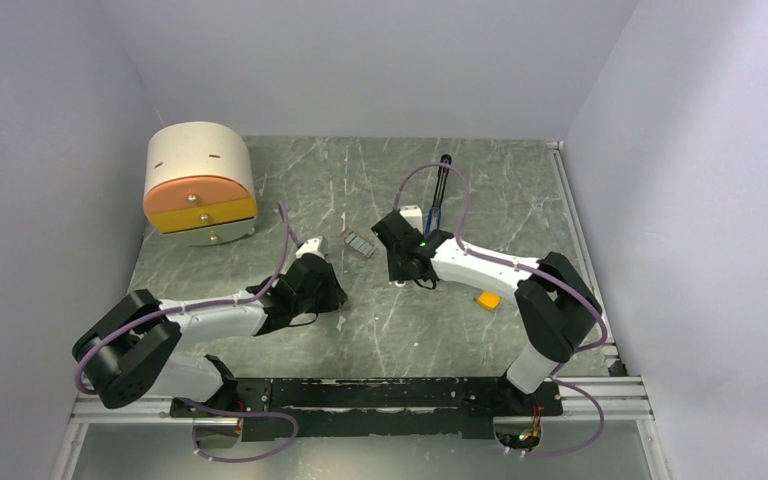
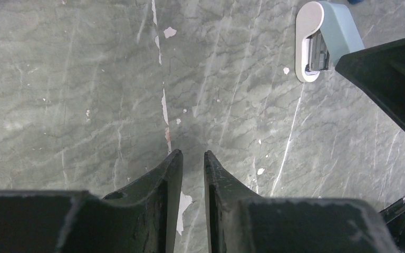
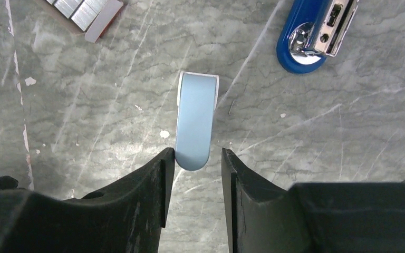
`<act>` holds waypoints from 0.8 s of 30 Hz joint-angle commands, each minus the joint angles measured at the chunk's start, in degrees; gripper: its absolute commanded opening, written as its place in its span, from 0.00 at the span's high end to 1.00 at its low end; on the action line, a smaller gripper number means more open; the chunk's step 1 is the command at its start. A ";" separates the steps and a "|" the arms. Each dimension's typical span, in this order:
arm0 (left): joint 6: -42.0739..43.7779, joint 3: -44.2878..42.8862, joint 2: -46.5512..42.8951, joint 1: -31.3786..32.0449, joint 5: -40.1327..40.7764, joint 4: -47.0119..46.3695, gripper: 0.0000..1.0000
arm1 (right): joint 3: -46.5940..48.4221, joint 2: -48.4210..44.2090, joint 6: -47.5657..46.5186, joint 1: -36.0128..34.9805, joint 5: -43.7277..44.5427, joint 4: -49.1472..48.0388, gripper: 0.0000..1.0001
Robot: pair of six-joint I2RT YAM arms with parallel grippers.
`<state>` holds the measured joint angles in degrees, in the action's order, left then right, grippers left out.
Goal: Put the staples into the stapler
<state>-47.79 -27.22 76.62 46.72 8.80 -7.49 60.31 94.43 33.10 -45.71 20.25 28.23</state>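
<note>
No text, brand, number or sign can be read in any of the three views. In the right wrist view, the staples at the upper left and the blue stapler at the upper right show no legible print. The round drawer unit, upper left in the top view, is too small to tell.

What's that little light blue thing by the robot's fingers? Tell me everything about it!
The blue piece is a short, smooth strip that looks like plastic, pale blue on top with a white rim and a rounded near end. The left wrist view shows a white side with a dark slot. It stands on the table. Its near end sits between the open fingers of the right gripper, touching one finger, with a gap to the other.
</note>
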 commanded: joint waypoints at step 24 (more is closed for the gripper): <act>0.76 0.49 -0.09 0.03 1.63 -0.70 0.73 | -0.71 5.03 0.17 0.63 -1.66 0.36 0.81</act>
<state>-47.77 -26.87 77.47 46.72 8.84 -7.68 59.59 97.45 32.64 -45.71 17.41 27.83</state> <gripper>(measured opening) 0.273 0.253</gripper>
